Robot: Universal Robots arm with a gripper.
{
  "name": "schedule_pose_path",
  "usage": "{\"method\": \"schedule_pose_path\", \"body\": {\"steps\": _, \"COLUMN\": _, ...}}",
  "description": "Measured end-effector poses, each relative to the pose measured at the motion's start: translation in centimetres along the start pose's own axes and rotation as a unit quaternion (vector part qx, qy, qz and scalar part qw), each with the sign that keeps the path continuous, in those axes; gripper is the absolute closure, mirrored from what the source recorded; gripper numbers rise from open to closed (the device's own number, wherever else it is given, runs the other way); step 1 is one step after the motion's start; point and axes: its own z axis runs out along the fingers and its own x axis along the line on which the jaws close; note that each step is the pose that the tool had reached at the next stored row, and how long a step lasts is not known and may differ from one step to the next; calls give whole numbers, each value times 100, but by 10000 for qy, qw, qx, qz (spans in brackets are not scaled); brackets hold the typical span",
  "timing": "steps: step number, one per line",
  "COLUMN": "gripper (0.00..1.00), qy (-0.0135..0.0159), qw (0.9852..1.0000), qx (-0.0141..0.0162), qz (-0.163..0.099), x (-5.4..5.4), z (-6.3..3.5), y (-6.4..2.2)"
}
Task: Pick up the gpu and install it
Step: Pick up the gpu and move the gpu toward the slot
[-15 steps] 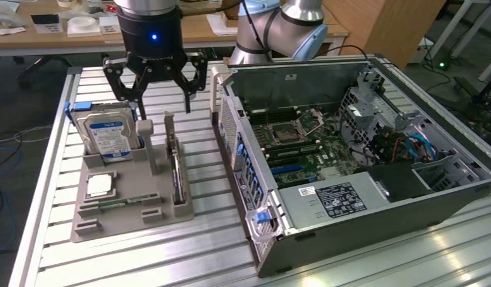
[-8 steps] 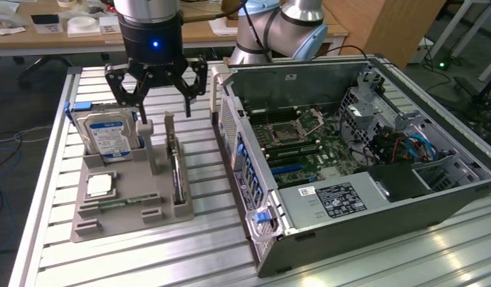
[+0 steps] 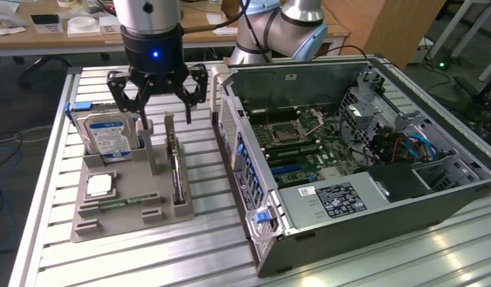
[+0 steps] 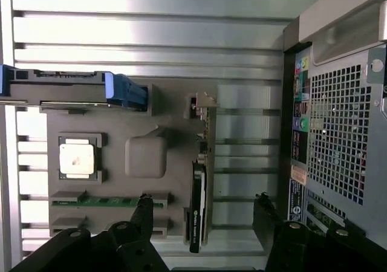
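On the exterior view's left, the silver hard drive (image 3: 109,136) stands in a grey holder tray (image 3: 122,226) on the slatted worktop (image 3: 46,203), with a processor (image 3: 100,185) lying flat and a green memory stick (image 3: 118,204) standing on edge beside it. The gpu (image 3: 176,176) stands on edge in the tray's right-hand slot, untouched. The gripper (image 3: 156,100) hovers above the tray, empty, its fingers (image 3: 118,95) spread wide. In the wrist view the card's top edge lies between them. The open computer case (image 3: 349,197) sits to the right. I judge this the approach to the pick; it calls for a straight descent centred over that thin edge.
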Motion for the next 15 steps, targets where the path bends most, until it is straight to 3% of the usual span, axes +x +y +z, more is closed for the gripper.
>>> {"method": "schedule_pose_path", "body": {"steps": 15, "gripper": 24, "qy": -2, "qw": 10000, "qx": 5, "qz": 68, "x": 5, "z": 255, "y": -1}}
